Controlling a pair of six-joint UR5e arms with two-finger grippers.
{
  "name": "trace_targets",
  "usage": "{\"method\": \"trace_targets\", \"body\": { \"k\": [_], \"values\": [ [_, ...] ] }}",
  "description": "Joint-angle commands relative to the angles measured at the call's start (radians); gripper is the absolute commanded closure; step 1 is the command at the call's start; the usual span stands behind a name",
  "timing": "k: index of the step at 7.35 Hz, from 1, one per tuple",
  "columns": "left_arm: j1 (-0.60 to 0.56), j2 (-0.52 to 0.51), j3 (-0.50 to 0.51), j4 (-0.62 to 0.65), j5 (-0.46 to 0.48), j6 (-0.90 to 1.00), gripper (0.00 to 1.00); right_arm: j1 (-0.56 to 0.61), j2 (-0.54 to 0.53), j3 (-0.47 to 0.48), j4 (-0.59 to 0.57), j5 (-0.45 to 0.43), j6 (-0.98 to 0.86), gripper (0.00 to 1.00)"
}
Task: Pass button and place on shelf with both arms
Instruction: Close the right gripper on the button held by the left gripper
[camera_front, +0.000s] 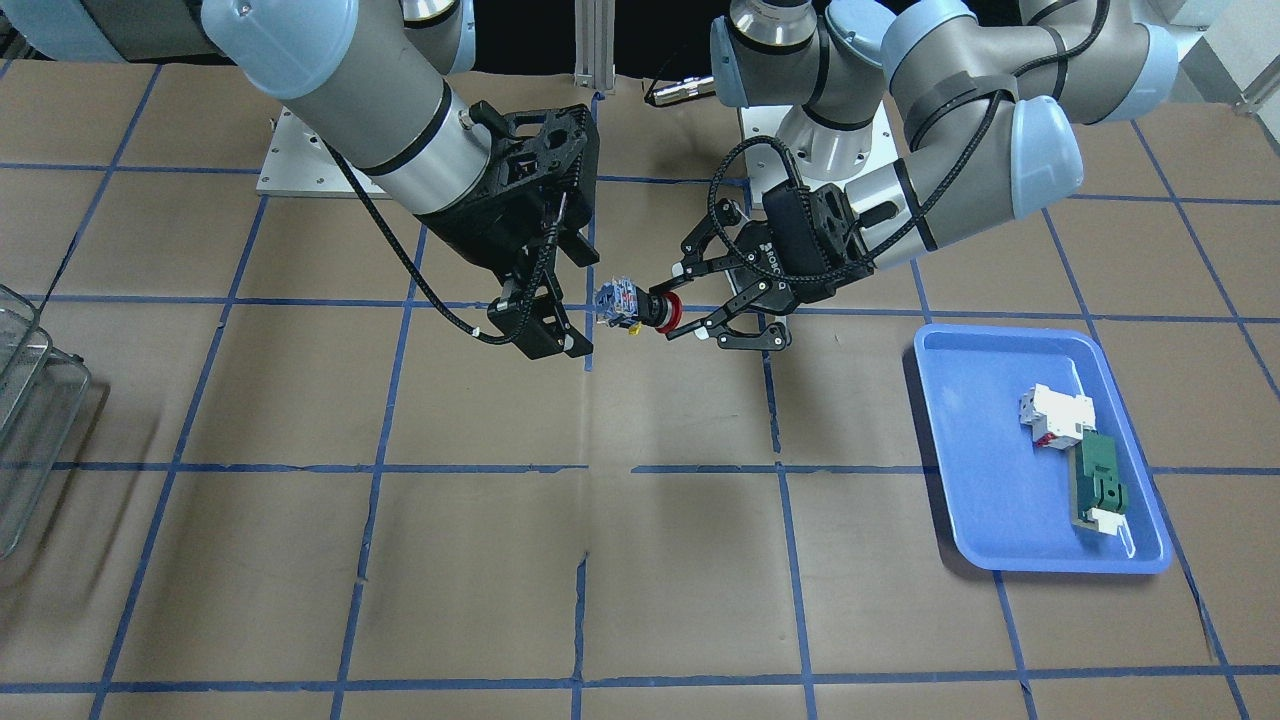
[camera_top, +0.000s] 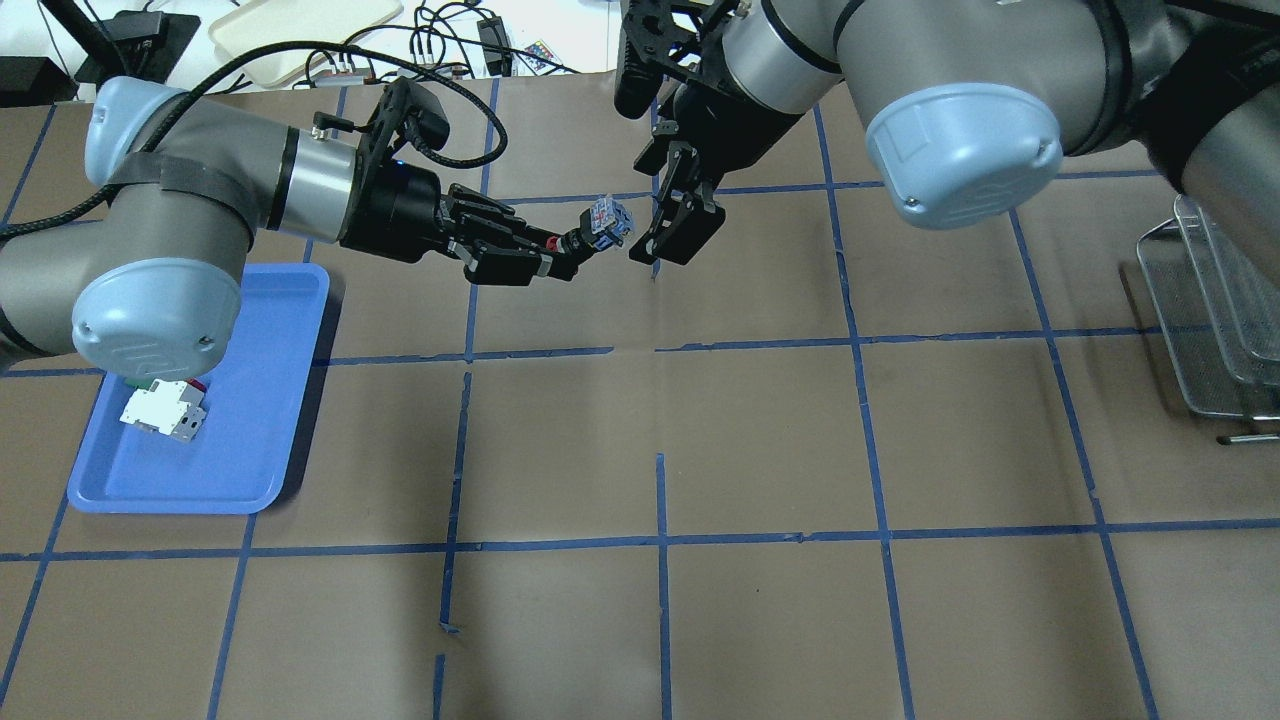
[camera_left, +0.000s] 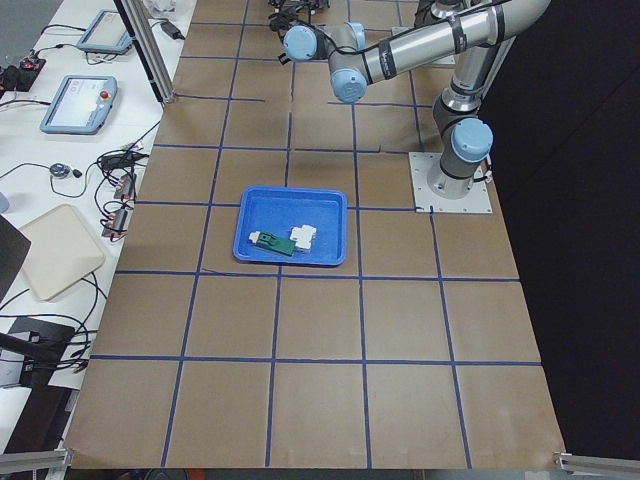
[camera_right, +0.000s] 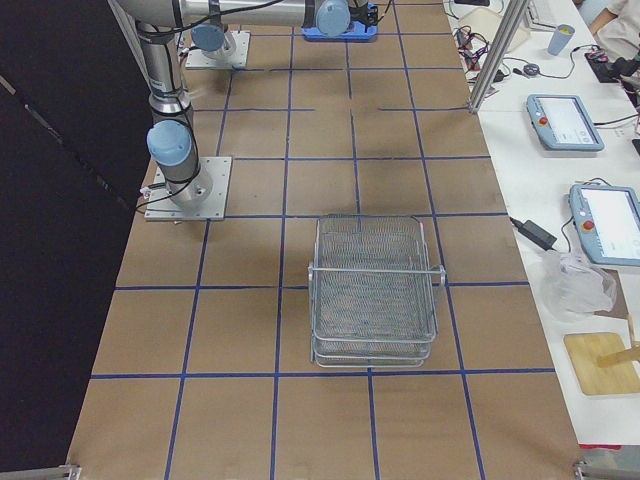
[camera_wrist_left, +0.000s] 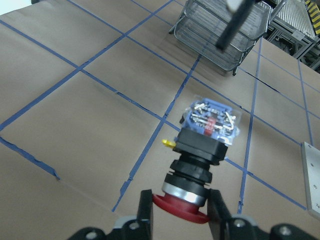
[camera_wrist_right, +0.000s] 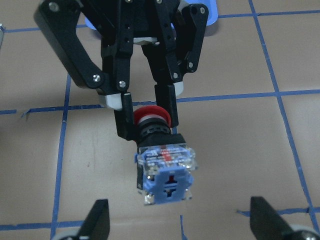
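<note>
One button (camera_front: 640, 307) gripped by left hand (camera_front: 676, 303), right hand (camera_front: 579, 300) spread; one shelf (camera_right: 372, 300)

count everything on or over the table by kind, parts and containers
push-button switch: 1, held in the left gripper
white breaker: 1, in the blue tray
green-and-white part: 1, in the same tray
blue tray: 1
wire-mesh rack: 1
total: 5

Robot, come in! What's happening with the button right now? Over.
Left gripper shut on the button, red end. Right gripper open, just short of its blue block. Nothing between them.
</note>
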Motion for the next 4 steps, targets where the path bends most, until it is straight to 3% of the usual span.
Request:
{"method": "trace_targets", "body": {
  "k": [1,4],
  "values": [
    [-0.001,0.013,0.000,0.001,-0.002,-0.015,1.00,0.006,0.003,0.003,-0.003,-0.001,0.026,0.00],
    [-0.015,0.016,0.003,0.004,-0.028,-0.042,1.00,0.045,0.002,0.007,0.010,-0.001,0.143,0.00]
  ]
}}
